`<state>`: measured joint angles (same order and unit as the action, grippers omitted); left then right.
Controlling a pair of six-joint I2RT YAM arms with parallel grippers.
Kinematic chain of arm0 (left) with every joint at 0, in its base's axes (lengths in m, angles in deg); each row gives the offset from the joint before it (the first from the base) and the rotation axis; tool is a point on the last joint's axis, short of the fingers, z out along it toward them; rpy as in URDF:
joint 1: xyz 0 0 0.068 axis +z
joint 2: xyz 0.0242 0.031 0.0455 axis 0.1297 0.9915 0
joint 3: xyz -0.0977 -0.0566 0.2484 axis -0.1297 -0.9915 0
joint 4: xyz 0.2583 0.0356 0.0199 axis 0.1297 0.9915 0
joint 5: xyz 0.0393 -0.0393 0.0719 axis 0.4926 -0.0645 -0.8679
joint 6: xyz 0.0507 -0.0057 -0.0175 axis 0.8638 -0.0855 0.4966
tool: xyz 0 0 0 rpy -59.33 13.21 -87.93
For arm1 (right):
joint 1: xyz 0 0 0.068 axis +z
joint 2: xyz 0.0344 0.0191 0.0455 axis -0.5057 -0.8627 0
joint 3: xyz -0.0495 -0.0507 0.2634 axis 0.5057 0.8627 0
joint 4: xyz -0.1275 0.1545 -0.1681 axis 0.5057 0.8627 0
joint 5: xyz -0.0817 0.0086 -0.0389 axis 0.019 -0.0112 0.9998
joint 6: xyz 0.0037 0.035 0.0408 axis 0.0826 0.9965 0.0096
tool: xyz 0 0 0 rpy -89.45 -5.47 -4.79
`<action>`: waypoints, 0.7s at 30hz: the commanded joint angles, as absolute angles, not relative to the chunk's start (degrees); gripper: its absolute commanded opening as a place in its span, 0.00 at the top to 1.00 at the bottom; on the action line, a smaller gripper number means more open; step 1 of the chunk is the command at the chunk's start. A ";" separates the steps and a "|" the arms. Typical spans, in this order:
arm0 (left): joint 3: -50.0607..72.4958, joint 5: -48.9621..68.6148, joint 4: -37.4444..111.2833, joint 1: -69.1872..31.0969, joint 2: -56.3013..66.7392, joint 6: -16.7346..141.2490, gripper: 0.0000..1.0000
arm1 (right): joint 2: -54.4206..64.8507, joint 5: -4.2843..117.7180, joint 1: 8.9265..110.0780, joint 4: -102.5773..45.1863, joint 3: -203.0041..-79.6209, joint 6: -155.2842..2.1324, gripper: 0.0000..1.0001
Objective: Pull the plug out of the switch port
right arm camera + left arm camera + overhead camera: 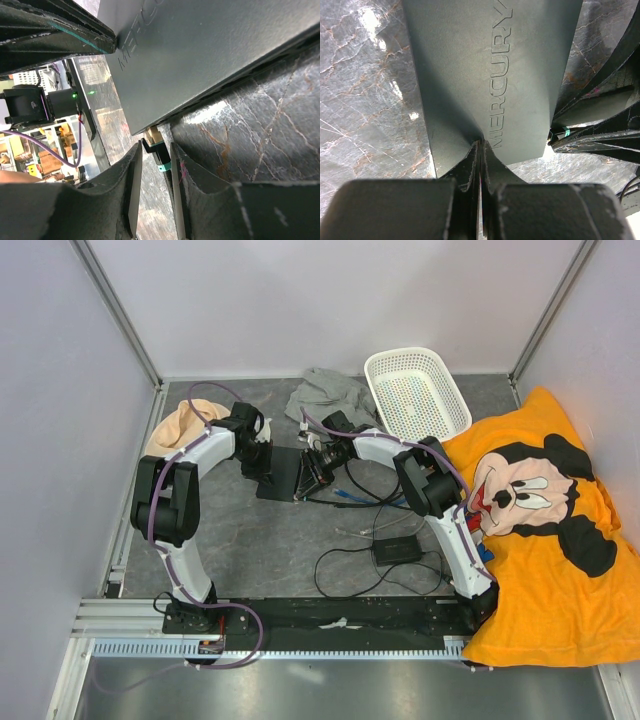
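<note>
The switch (280, 480) is a flat black box lying mid-table, marked MERCURY on top (485, 60). My left gripper (481, 144) is shut and empty, its tips pressed down on the box's top; from above it sits at the box's left (262, 455). My right gripper (156, 145) is open at the box's right edge (318, 465). Its fingers straddle the plug (161, 157), black with a teal boot, which rests against the right finger (182, 175). The plug's clear tip (152, 134) sits at the edge of the switch (215, 55). The port itself is hidden.
A small black power brick (398, 550) with thin cords lies near the front. A white basket (415, 390), grey cloth (330, 395) and beige cloth (185, 425) lie at the back. An orange Mickey cloth (545, 540) covers the right side. White walls close in both sides.
</note>
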<state>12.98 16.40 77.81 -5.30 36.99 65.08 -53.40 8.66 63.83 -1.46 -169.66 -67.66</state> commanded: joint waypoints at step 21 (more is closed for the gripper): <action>10.59 10.62 77.43 -6.52 39.06 65.58 0.98 | -54.24 19.96 66.85 4.36 -173.78 -72.75 0.88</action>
